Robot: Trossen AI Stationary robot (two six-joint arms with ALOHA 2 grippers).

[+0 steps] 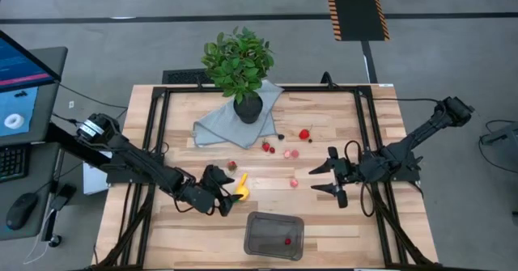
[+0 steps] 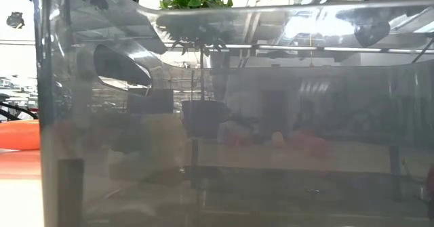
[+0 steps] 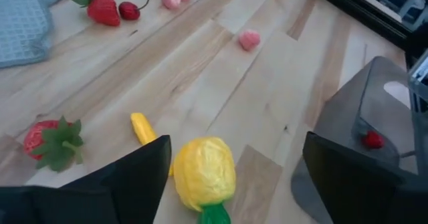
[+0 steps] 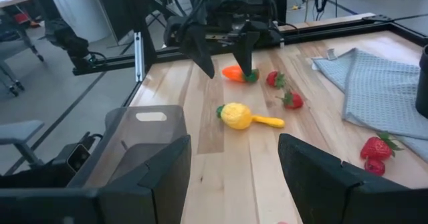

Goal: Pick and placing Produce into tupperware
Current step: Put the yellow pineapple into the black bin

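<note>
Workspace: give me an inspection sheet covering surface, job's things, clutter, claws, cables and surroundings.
Surface: light wooden table inside a black frame.
Job's things: clear tub at the near edge holds one red piece; yellow squash, strawberries and pink pieces lie loose on the wood.
Clutter: potted plant standing on a grey cloth.
Claws: left claw open, above and short of the squash; right claw open, empty, above the table right of the pink pieces.
Cables: black cables run along the right arm.
Surroundings: monitor, keyboard and mouse at left; striped floor marking.
</note>
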